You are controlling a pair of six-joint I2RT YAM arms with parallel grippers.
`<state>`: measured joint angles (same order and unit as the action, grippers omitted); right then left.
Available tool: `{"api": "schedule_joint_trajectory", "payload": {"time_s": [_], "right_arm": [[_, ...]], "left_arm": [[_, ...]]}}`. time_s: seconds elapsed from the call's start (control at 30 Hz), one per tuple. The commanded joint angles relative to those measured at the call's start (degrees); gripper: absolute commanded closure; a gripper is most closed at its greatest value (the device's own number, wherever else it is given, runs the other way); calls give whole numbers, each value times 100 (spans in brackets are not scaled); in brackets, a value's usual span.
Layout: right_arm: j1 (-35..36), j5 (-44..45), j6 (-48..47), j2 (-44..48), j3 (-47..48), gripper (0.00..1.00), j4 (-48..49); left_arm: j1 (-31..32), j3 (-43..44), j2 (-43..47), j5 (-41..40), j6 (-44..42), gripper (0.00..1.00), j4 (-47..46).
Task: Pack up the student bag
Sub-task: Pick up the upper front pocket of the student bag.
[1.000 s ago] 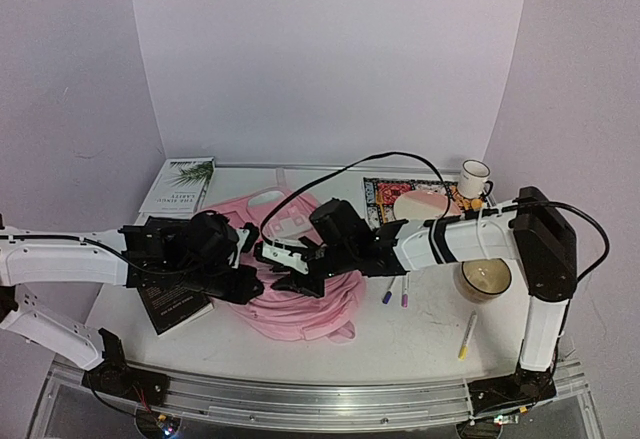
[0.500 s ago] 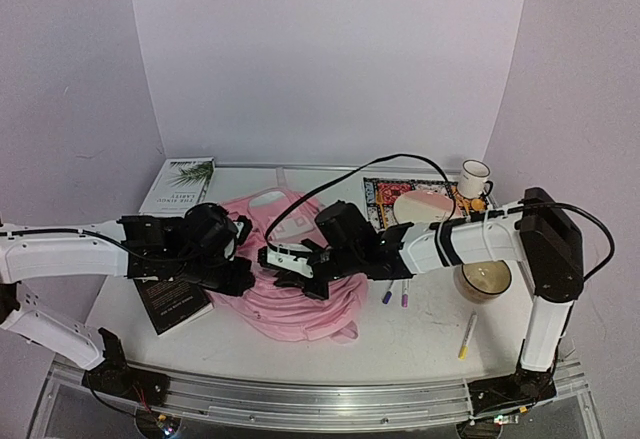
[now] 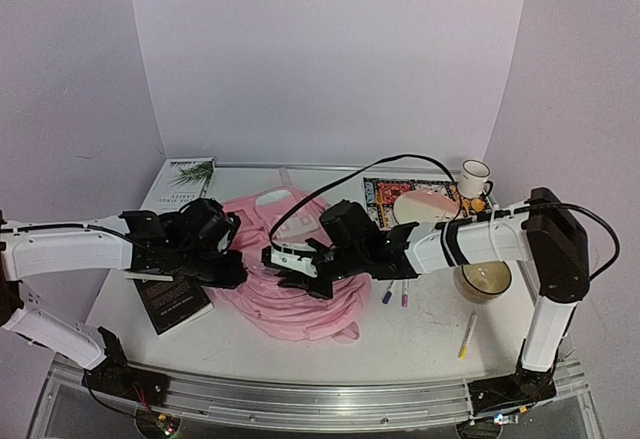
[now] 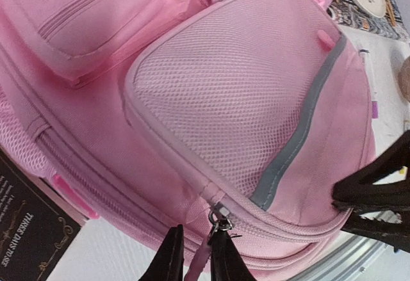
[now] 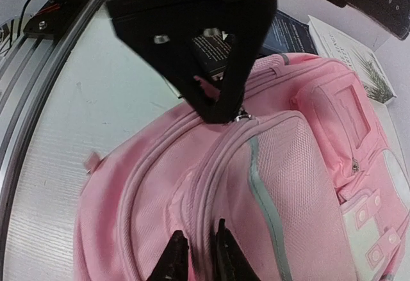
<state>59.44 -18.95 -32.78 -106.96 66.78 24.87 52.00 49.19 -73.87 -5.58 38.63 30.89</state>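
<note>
The student bag (image 3: 300, 299) lies mid-surface toward the near edge — the left pincer (image 4: 194, 269) pinches its zipper pull (image 4: 206, 248), likely to tug it open, while the right pincer (image 5: 197, 258) nips the bag's cloth, probably to steady it.

The student bag (image 3: 300, 299), a white book (image 3: 180, 184), a dark book (image 3: 172, 305), a patterned mat (image 3: 383, 199) and a yellow pen (image 3: 467, 336) are laid on the white table (image 3: 420, 339).

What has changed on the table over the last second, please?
The left gripper drew slightly leftward, while the left side of the student bag shifted slightly right; the bag now lies flatter. The right gripper barely moved. Both pinch the bag along its zip. The white book, mug and pens stayed put.
</note>
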Motion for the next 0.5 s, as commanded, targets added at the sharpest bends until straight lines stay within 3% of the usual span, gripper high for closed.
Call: {"api": "schedule_joint_trajectory", "payload": {"time_s": [0.0, 0.13, 0.33, 0.47], "right_arm": [[20, -44, 267, 482, 58, 76, -242], [20, 249, 641, 711, -84, 58, -246], [-3, 1560, 1577, 1147, -444, 28, -256], [-15, 2415, 2253, 1632, -859, 19, -259]], "left_arm": [[-243, -174, 315, -920, -69, 81, 230], [-243, -200, 677, -944, -298, 65, 150], [-242, 44, 735, -728, -846, 35, 134], [-243, 283, 554, -523, -1356, 20, 132]]}}
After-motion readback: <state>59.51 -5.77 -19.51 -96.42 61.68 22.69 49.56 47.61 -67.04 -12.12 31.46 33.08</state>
